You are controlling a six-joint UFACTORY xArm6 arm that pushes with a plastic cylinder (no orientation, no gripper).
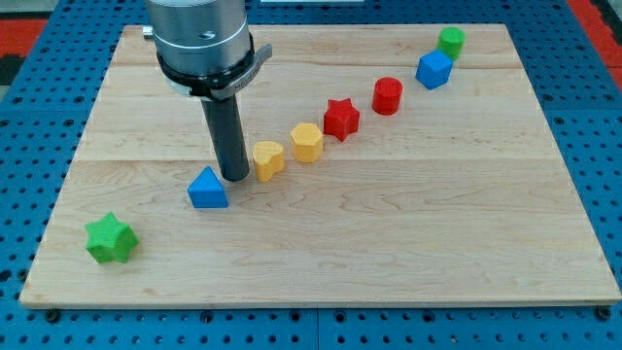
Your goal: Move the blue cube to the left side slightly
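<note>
My tip (235,176) rests at centre-left of the frame, between the blue triangular block (207,189) and a yellow block (267,158). There are 0 jaws, only a rod. The blue cube (433,70) sits upper right, well apart; the push looks not yet begun.

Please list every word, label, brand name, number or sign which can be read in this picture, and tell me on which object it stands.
There are none. The wooden board is plain wood. The blocks, such as the blue cube and the green star, have bare faces. The grey arm housing above my tip shows only screws, no lettering that I can make out.
</note>
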